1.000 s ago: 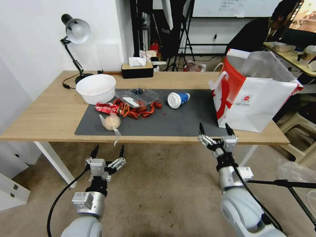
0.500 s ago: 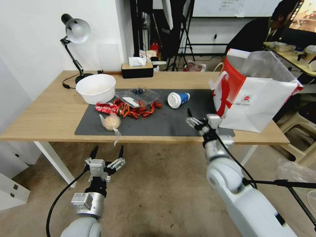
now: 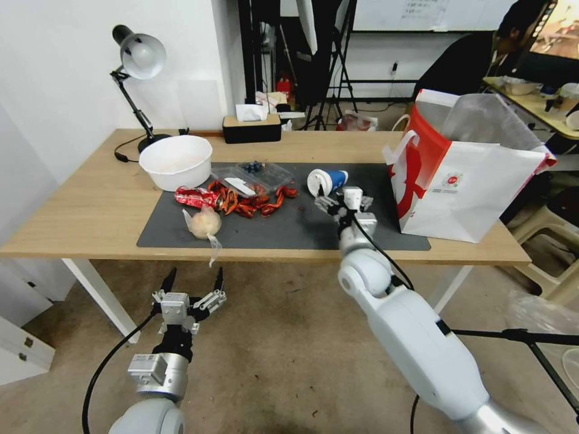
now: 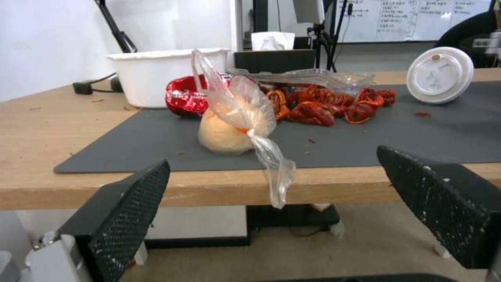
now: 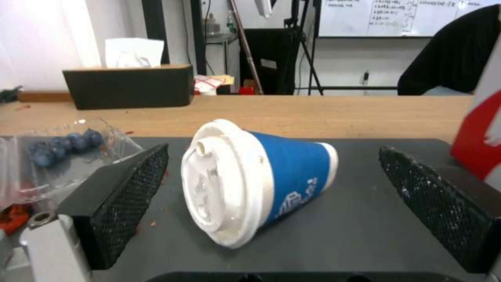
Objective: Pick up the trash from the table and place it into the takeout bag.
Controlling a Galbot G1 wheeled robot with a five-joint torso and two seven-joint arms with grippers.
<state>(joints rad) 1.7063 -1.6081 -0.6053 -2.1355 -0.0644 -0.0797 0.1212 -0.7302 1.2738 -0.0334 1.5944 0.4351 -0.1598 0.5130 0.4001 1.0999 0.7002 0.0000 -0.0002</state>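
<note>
Flanking blue cup (image 5: 261,182): right hand (image 5: 271,196)

You are looking at a lab or studio-like workroom rather than a home. A whiteboard (image 3: 422,13) covered in writing is hanging on the far wall at about one o'clock, and black tripod stands (image 3: 329,66) are crowding the floor at twelve o'clock. A desk lamp (image 3: 137,72) is leaning over the long light-wood table (image 3: 90,205) at ten o'clock, against a bare white wall. At two o'clock a second desk (image 3: 531,99) is carrying a glowing monitor (image 3: 567,30). The floor is showing as bare, scuffed concrete (image 3: 283,361), and another stand's leg (image 3: 518,337) is reaching in at four o'clock.
</note>
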